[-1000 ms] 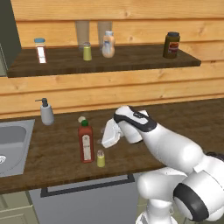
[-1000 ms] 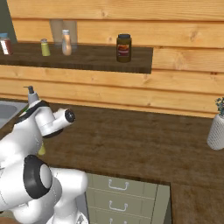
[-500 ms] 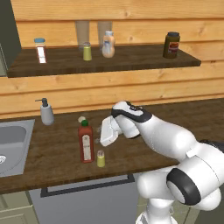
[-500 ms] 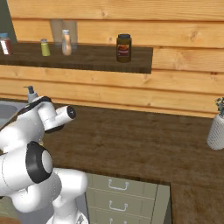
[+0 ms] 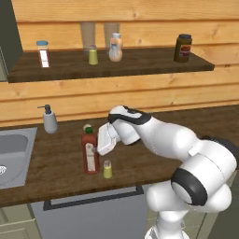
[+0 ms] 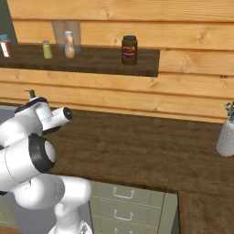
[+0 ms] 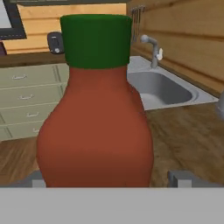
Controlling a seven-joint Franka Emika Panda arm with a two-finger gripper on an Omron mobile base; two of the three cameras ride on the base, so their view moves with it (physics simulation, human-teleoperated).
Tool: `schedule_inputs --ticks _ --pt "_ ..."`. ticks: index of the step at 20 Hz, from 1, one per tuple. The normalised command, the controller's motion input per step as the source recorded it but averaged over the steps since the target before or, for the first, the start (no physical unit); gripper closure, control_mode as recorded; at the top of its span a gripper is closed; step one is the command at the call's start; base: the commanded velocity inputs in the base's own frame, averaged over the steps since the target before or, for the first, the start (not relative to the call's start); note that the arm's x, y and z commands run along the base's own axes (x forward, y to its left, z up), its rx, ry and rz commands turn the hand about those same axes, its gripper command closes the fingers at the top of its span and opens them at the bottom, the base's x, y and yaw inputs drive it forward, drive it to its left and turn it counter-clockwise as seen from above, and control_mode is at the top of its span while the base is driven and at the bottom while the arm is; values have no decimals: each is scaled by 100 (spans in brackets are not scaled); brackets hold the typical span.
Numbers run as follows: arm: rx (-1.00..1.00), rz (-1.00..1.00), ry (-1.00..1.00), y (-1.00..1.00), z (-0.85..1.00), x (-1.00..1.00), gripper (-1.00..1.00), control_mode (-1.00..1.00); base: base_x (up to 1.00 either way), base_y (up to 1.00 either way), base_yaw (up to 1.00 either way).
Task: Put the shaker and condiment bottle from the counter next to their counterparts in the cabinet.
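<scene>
So the gripper (image 5: pixel 99 148) is sitting right up against the condiment bottle (image 5: pixel 90 151) on the counter (image 5: pixel 56 163), coming at it from the right side. In the hand view the red bottle with its dark green cap (image 7: pixel 96 40) takes up most of the picture, and the two fingertips (image 7: pixel 179 178) sit wide apart, one on each side of the bottle's body. Jaws are spread, not squeezed on anything as far as I can see. Can't tell if the pads actually touch the bottle.

The bottle stands upright on the dark wood counter, a bit right of the steel sink (image 5: pixel 11 154). The little yellow-green shaker (image 5: pixel 108 169) is just beside it, nearer the front edge and slightly to the right, also upright. A grey soap dispenser (image 5: pixel 49 120) stands farther back by the wall, near the sink's far right corner.

Up on the cabinet (image 5: pixel 140 63) shelf, going left to right: a red-and-white bottle with a pale blue cap (image 5: pixel 43 53), the second shaker (image 5: pixel 93 55), a peach bottle (image 5: pixel 115 47) just right of it, then a dark brown jar (image 5: pixel 183 48) well apart at the right end.

In the right base view there's a pale vase (image 6: pixel 226 137) at the far right end of the counter.
</scene>
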Motion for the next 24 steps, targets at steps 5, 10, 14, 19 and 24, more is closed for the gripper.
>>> schedule_inputs --ticks 5,10,14,19,24 --pt "-4 1 4 46 -5 7 100 -100 0 0 0" --pt "-5 -9 -24 -37 50 -17 100 -100 0 0 0" --pt "-11 -16 -40 -22 90 -22 100 -100 0 0 0" --pt "-13 -6 -50 -21 89 -22 100 -100 0 0 0" --pt "-1 -2 -40 -27 100 -22 100 -100 0 0 0"
